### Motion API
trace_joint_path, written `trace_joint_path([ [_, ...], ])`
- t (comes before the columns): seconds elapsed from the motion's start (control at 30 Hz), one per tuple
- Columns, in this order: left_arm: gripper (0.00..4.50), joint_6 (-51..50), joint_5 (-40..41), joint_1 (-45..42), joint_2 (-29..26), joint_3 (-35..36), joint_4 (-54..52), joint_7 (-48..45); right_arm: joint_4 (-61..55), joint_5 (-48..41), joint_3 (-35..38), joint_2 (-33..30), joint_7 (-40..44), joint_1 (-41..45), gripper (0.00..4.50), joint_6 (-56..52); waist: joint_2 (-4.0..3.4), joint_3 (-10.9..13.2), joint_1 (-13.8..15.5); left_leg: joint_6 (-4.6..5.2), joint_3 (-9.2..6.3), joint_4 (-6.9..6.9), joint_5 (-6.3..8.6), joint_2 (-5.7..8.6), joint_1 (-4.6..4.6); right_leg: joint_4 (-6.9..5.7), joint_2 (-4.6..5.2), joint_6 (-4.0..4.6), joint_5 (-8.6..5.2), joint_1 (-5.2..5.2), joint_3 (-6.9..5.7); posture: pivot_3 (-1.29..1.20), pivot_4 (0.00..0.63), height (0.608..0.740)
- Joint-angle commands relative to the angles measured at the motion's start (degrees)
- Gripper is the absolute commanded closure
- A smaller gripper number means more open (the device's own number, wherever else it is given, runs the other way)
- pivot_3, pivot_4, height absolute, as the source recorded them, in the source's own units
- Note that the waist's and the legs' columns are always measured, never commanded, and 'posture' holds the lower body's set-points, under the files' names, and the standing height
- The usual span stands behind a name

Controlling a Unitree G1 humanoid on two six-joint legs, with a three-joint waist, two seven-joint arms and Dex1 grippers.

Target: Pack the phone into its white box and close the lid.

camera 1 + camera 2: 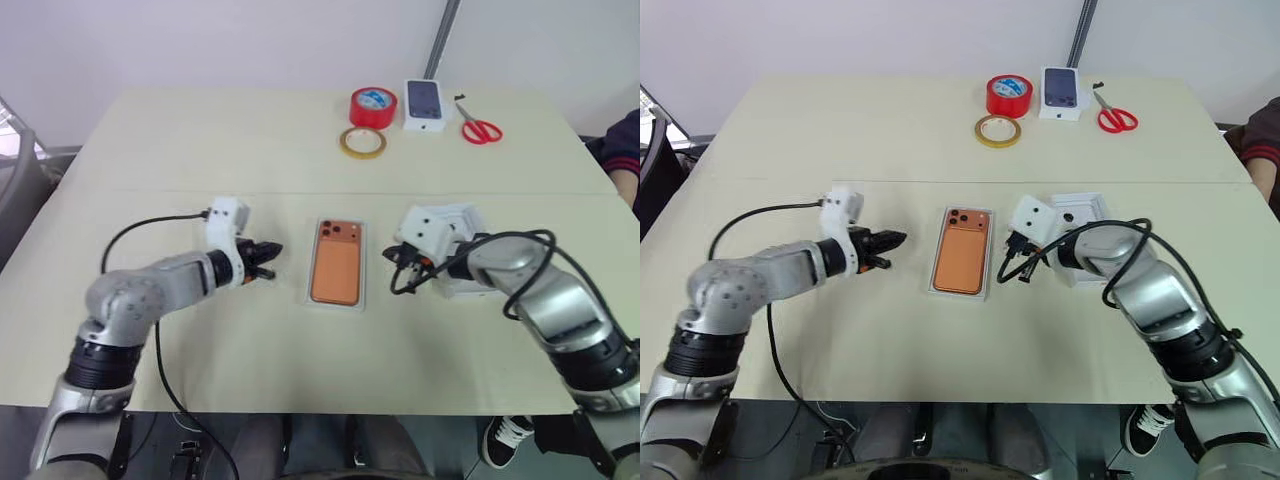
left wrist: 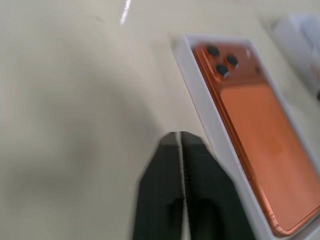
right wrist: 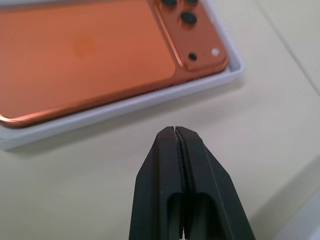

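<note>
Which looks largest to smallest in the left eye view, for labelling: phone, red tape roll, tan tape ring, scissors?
1. phone, nearer the camera
2-4. red tape roll, tan tape ring and scissors look alike; no ranking.

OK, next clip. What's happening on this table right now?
A humanoid robot is packing a copper-orange phone, which already lies back-up inside the shallow white box at mid-table. Both grippers are shut and empty: the left gripper sits left of the box, the right gripper just off its right side. The plain white lid lies under the right arm, not yet on.
</note>
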State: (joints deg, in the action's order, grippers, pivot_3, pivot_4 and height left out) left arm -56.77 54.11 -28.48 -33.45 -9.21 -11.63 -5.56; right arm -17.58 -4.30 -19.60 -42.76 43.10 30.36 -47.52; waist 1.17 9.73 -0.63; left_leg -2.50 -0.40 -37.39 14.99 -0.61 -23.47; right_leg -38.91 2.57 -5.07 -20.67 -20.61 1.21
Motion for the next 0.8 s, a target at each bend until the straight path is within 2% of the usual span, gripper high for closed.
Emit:
trace_joint_path([
  [0.03,4.47,4.42,-11.73,-4.17,0.39,-8.31,2.01,-6.47,2.60,4.33,-3.14,2.36,-2.37,2.42,4.50,1.76,0.00,0.00,-0.04,0.00,0.01,-0.01,0.00,0.00,0.00,0.00,0.00,0.00,0.00,0.00,0.00,0.00,0.150,0.736],
  [0.17,4.47,6.33,-20.81,-8.33,1.92,-16.21,5.57,-13.86,3.74,5.27,-4.56,4.96,-2.02,3.90,4.50,1.96,-0.01,0.01,-0.04,0.00,0.03,0.02,0.00,0.00,-0.04,-0.01,-0.01,0.00,0.00,-0.06,0.02,0.00,0.150,0.736],
  [0.33,4.47,5.98,-25.10,-10.14,5.31,-20.41,5.34,-21.86,-0.49,4.71,-3.93,3.73,0.35,2.39,4.50,0.47,-0.02,0.01,0.23,0.03,0.03,-0.01,0.01,0.00,-0.07,-0.01,0.01,0.00,0.00,-0.06,0.02,0.00,0.150,0.736],
  [0.5,4.47,4.73,-27.69,-12.58,12.45,-23.81,5.66,-27.51,-10.18,2.55,0.30,-2.48,3.17,-3.70,4.50,-3.49,-0.02,0.01,1.61,0.32,0.01,-0.09,0.17,0.04,-0.08,0.04,0.06,-0.01,0.00,0.01,-0.02,0.00,0.150,0.736],
  [0.63,4.47,4.25,-30.12,-13.79,18.13,-26.40,7.65,-30.60,-17.84,1.19,6.15,-9.56,5.39,-12.36,4.50,-6.71,-0.06,0.01,1.75,0.56,-0.05,-0.25,0.31,0.06,-0.13,0.08,0.08,-0.01,0.00,0.12,-0.08,0.00,0.150,0.736],
  [0.8,4.47,2.97,-31.71,-13.10,21.68,-28.23,7.50,-33.91,-22.21,0.03,13.15,-14.50,5.99,-21.95,4.50,-7.73,-0.13,-0.02,1.26,0.66,-0.05,-0.36,0.37,0.02,-0.12,0.11,0.05,-0.02,0.00,0.21,-0.07,0.00,0.150,0.736],
])
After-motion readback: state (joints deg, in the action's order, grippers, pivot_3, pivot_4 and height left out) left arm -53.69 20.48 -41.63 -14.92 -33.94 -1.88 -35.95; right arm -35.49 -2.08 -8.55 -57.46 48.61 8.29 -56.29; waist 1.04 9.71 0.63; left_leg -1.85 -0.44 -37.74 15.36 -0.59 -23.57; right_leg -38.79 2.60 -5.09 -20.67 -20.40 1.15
